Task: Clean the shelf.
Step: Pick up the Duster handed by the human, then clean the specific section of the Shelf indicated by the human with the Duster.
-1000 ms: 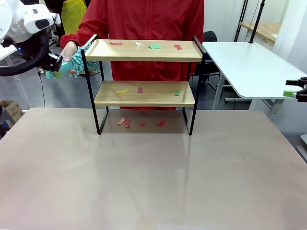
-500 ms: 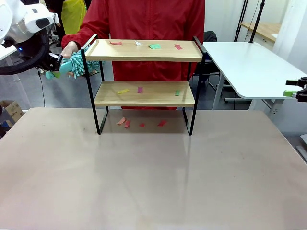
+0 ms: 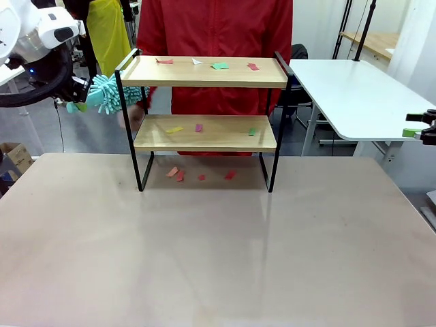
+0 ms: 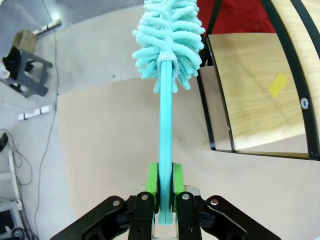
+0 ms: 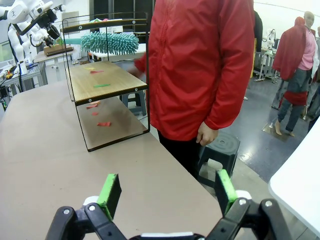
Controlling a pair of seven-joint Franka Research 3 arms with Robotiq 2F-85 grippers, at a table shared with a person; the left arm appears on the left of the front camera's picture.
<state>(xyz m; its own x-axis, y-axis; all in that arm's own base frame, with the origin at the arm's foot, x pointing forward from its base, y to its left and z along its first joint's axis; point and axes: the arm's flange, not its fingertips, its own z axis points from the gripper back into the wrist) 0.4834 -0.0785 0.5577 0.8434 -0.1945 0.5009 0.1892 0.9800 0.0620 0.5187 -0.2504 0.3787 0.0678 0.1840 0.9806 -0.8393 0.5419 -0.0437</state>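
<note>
Beside the shelf [image 3: 204, 80], left arm [image 3: 41, 34] high, jaws tight on duster [image 3: 112, 94].

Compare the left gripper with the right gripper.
The left gripper is shut on the handle of a teal duster; the right gripper is open and empty. The left gripper is by the shelf's left end, the right gripper far from it. Both have green pads.

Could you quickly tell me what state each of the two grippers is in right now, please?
Left gripper: closed on the handle of the teal duster.
Right gripper: open, jaws wide apart, holding nothing.
</note>
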